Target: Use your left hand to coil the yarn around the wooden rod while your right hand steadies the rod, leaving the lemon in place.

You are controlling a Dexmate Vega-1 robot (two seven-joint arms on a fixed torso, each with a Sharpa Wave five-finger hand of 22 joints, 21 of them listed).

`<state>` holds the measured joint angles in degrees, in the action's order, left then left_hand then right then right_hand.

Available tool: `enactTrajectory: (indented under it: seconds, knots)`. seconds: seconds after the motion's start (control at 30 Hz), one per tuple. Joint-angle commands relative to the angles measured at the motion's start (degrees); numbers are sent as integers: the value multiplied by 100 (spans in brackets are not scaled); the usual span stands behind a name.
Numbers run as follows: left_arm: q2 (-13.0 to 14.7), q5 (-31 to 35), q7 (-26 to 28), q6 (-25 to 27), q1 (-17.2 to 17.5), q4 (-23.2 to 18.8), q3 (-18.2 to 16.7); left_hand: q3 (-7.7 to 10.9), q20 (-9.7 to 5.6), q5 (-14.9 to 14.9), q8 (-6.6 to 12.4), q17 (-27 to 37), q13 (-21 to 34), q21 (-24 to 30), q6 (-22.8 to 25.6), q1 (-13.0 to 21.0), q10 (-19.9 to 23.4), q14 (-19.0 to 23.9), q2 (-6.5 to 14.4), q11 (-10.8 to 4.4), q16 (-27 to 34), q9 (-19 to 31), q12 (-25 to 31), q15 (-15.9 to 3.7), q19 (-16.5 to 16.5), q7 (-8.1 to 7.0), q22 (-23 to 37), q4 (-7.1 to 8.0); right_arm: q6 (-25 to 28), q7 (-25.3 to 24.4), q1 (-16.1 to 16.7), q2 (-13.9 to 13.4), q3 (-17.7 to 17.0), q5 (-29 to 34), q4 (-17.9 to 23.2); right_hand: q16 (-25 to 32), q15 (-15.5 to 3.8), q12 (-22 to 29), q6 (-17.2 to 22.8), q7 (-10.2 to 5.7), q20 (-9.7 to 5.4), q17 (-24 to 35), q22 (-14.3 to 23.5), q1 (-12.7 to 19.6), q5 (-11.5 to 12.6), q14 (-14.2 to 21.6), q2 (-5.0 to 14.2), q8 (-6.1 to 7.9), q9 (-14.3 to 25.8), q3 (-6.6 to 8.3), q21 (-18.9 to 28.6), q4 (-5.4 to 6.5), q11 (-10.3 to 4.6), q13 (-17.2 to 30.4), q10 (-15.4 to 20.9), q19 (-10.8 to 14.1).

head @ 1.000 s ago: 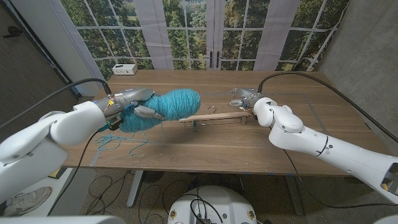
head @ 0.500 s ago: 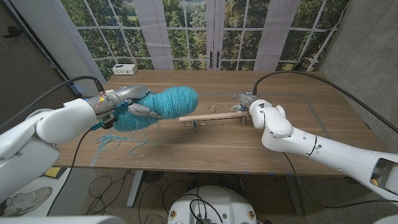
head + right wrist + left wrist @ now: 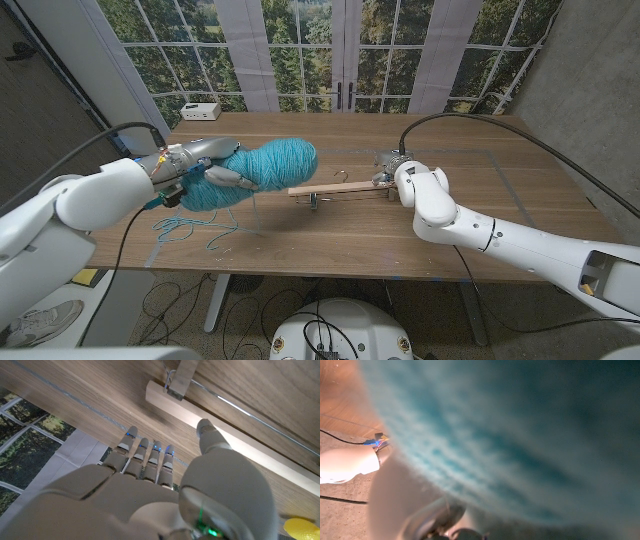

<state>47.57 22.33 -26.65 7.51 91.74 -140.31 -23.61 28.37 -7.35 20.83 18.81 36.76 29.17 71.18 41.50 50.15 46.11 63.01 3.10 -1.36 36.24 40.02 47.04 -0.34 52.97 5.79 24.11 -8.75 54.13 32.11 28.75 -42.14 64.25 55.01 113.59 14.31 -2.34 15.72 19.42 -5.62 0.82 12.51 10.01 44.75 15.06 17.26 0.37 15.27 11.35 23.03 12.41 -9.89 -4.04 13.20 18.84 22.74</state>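
Left hand (image 3: 205,168): raised above the table's left part, fingers wrapped around the teal yarn skein and gripping it; arm enters from the lower left corner of the head view.
Right hand (image 3: 165,477): at the right end of the wooden rod, fingers straight and side by side, thumb tip reaching to the rod's upper face; whether it grips or merely touches the rod, I cannot tell. In the head view the forearm hides most of it.
Yarn skein (image 3: 262,170): large, teal, oblong, lifted clear of the table in the left hand; in the left wrist view it is a blurred teal mass close to the lens.
Loose yarn strand (image 3: 187,230): teal, lying in tangled loops on the table near its left front edge, below the skein.
Wooden rod (image 3: 340,187): pale, square-edged, lying lengthwise at mid-table between the two hands; a small metal clip sits near its left end.
Lemon (image 3: 302,526): yellow, on the table just beside the right wrist.
Table (image 3: 300,250): wooden, plank-grained.
White box (image 3: 201,111): small, at the far left corner of the table.
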Motion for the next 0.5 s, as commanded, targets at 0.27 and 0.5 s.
enactTrajectory:
  seconds: [0.27,0.5]
  knots:
    - [15,28,-32,123,-105,-31,159,1394,-505,17,-23,1723,3446,223,553,304,164,1457,515,-490,1179,56,7,-1153,-53,-555,1132,1417,-627,450,375,310,-333,1025,-446,218,-869,209,414,-430,-249,228,50,359,129,310,12,197,41,-217,68,61,-314,133,393,217]
    - [26,34,-27,178,-106,-53,176,1393,-505,10,-35,1692,3472,263,567,303,181,1448,532,-486,1134,68,4,-1150,-65,-551,1082,1418,-869,415,532,439,-506,1169,-625,352,-959,272,864,-517,-366,377,69,421,136,430,-67,355,48,-478,79,143,-428,200,571,275]
